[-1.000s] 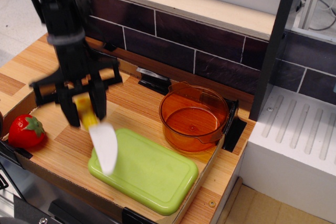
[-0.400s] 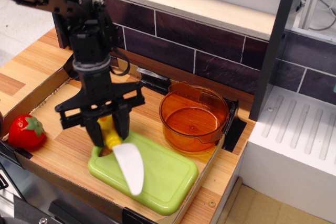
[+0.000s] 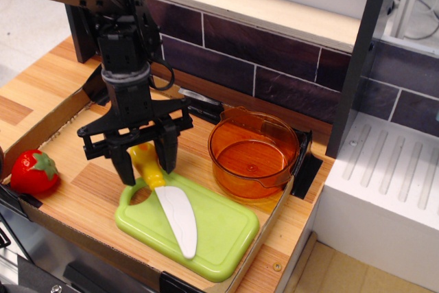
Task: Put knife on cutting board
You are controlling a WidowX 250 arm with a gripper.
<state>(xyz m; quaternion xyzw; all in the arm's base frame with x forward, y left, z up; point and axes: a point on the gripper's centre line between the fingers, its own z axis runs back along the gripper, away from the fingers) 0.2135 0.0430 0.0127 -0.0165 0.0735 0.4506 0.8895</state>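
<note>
The knife (image 3: pixel 175 216) lies on the lime-green cutting board (image 3: pixel 221 230). Its white blade points toward the front right, and its yellow handle reaches over the board's left end by the handle hole. My gripper (image 3: pixel 145 165) hangs straight down over the handle. Its black fingers (image 3: pixel 169 156) stand apart on either side of the handle, and the jaws look open and clear of it. The board sits at the front of the wooden counter.
An orange transparent pot (image 3: pixel 252 154) stands just right of the board's far edge. A red toy strawberry (image 3: pixel 32 171) lies at the left. A dark tiled wall (image 3: pixel 274 66) runs behind, and a white ribbed unit (image 3: pixel 384 183) stands at the right.
The gripper carried the knife rightward and down onto the board. The knife now lies flat on it, and the fingers have spread apart.
</note>
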